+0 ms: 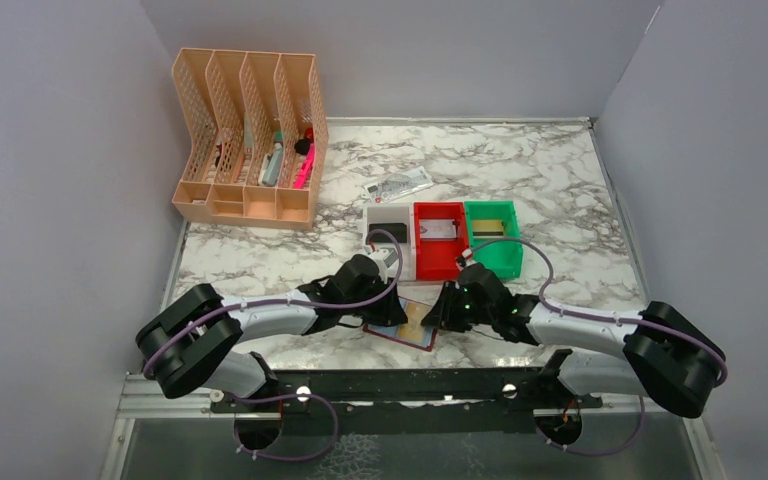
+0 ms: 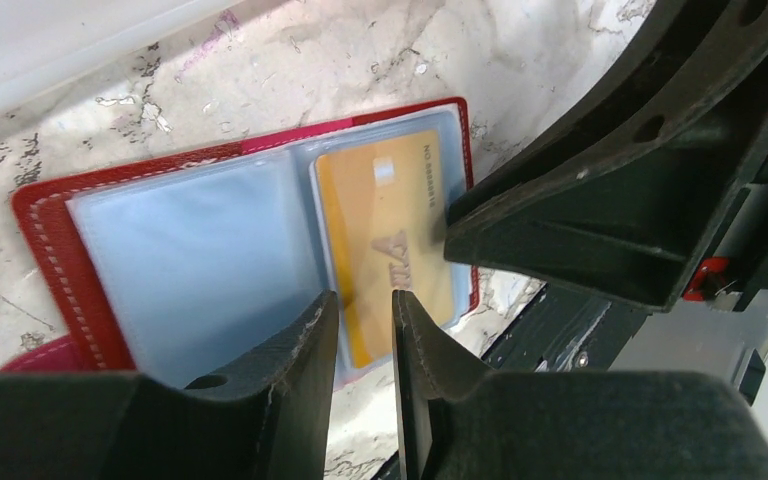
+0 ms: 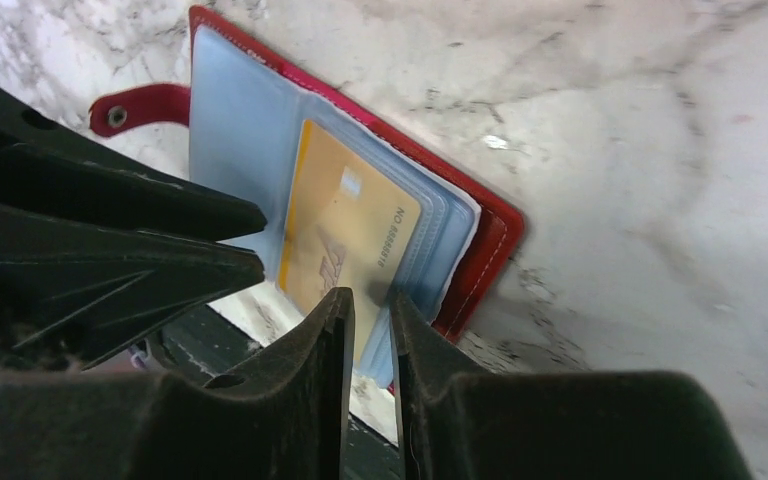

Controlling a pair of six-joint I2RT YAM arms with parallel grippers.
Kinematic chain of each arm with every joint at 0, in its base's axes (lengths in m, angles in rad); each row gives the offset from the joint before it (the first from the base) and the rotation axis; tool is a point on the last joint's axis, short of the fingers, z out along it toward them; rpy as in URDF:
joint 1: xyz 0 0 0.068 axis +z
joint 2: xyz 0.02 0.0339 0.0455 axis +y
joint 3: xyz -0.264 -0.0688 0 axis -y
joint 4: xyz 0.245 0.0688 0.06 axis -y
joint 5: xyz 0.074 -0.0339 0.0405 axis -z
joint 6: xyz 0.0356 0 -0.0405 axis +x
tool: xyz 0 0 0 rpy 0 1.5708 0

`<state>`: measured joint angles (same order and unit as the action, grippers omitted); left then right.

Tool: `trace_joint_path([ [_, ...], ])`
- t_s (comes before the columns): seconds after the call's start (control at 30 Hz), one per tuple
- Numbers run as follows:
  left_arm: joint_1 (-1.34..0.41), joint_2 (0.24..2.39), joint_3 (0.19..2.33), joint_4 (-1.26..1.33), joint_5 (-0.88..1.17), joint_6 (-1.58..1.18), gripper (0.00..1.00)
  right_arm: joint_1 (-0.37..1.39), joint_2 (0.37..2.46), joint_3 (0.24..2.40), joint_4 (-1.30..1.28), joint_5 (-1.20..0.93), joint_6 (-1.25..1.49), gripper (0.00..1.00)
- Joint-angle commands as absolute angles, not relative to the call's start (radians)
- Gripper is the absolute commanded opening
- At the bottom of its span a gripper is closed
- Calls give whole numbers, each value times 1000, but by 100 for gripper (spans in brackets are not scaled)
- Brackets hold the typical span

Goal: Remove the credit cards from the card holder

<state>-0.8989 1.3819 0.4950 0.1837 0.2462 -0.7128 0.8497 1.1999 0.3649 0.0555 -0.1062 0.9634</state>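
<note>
The card holder (image 1: 401,326) lies spread flat at the near edge of the tabletop (image 1: 560,170), so its clear sleeves (image 2: 200,250) face up. A gold credit card (image 2: 380,225) sits in one sleeve. The left hand (image 2: 365,300) and right hand (image 3: 370,300) hover over it from either side, fingers narrowly parted, pinching nothing visible. The card's edge reads "NO" — the digits blur.

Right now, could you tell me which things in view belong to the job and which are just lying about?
Job: card holder, gold card in its sleeve, left end effector, right end effector.
Lying about: peach organiser, printed tag, white bin, red bin, green bin.
</note>
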Motion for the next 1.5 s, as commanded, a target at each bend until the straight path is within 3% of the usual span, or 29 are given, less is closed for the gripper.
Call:
trace_joint_path([
  [0.0,-904,1384,502,190,243,-695,30,854,1263,335,159,-171,989,25],
  [0.3,-904,1404,486,199,241,-697,29,854,1254,337,139,-154,991,20],
  [0.57,-904,1347,482,152,166,-683,31,854,1190,347,136,-174,979,25],
  [0.87,-904,1367,476,136,146,-668,34,854,1306,339,249,-256,1029,26],
  [1.47,-930,1394,415,207,188,-726,20,854,1349,316,252,-185,1084,25],
])
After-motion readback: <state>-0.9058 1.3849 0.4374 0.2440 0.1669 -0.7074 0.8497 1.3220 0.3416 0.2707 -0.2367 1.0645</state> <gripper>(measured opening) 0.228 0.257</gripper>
